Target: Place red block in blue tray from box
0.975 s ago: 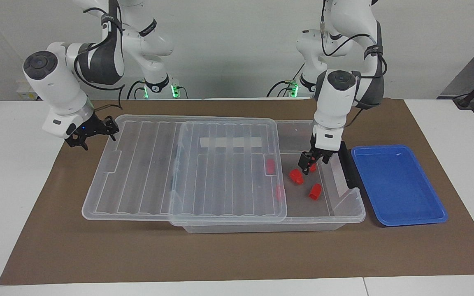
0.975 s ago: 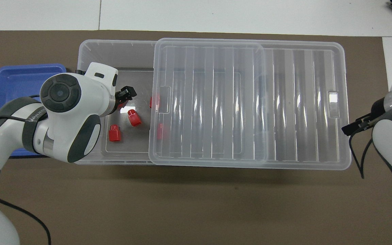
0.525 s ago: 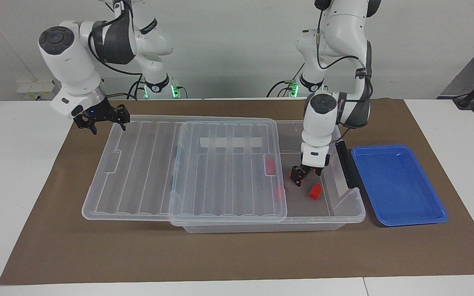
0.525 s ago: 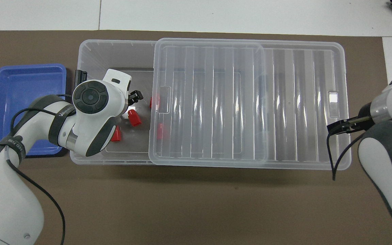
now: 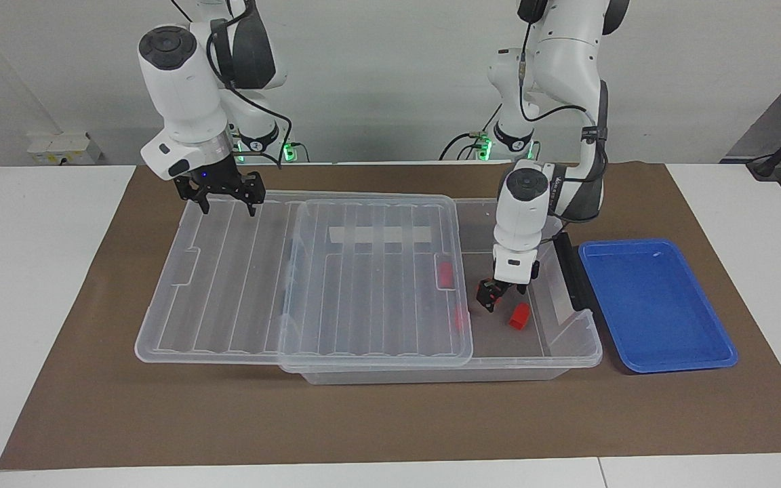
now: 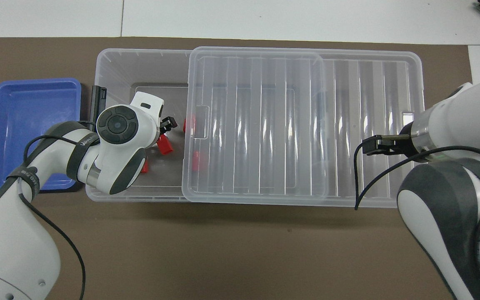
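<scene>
We see the left gripper [image 5: 490, 296] reaching down inside the box [image 5: 560, 352], at its uncovered end toward the left arm's side of the counter [image 5: 24, 285]. Its jaws straddle a red block [image 6: 164, 143] on the box floor; they are open, not clenched on it. A second red block [image 5: 518, 316] lies just beside, and two others show through the lid [image 5: 309, 271], which is slid toward the right arm's end, half off the box. The blue tray [image 5: 655, 305] sits on the brown mat [image 5: 363, 420] just beside the box's latched end. The right gripper [image 5: 223, 195] hangs over the lid's overhanging end, its jaws released and holding nothing.
</scene>
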`<state>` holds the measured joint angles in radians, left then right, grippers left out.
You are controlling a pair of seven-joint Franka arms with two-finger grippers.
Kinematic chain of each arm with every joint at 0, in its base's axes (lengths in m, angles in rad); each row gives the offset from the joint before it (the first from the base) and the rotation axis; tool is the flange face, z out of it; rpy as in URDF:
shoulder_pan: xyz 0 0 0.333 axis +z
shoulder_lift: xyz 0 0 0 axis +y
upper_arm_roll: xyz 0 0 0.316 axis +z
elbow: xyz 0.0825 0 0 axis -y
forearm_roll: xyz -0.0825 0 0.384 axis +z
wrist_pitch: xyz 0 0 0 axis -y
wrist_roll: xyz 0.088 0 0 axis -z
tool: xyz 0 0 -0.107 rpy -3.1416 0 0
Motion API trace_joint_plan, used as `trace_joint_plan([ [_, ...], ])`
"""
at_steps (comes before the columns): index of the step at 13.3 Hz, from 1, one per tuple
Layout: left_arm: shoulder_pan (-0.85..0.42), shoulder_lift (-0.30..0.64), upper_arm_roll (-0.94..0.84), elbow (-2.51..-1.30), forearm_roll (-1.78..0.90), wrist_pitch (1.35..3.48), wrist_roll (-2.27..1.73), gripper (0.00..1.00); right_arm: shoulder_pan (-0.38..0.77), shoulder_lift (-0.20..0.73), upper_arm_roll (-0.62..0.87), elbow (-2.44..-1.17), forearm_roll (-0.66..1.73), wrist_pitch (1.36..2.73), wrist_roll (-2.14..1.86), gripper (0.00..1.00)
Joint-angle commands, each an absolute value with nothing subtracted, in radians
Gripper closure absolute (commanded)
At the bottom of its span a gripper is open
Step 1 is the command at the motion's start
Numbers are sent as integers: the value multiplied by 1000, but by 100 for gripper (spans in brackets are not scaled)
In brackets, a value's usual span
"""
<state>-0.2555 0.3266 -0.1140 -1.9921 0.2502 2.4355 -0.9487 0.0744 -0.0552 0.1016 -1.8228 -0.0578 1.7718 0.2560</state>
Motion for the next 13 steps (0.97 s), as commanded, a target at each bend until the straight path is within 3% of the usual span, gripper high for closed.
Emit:
trace_joint_plan([
  [1,-268,314,-107,-2037,276,2479,-982,1,69,-34,98,-1734,-19,1734,293,5],
  [8,-340,310,-106,-2037,276,2453,-1060,4,34,-8,91,-1574,-14,1583,304,5],
  [13,-339,304,-106,-2046,276,2441,-1052,9,-14,-3,89,-1578,9,1578,337,5],
])
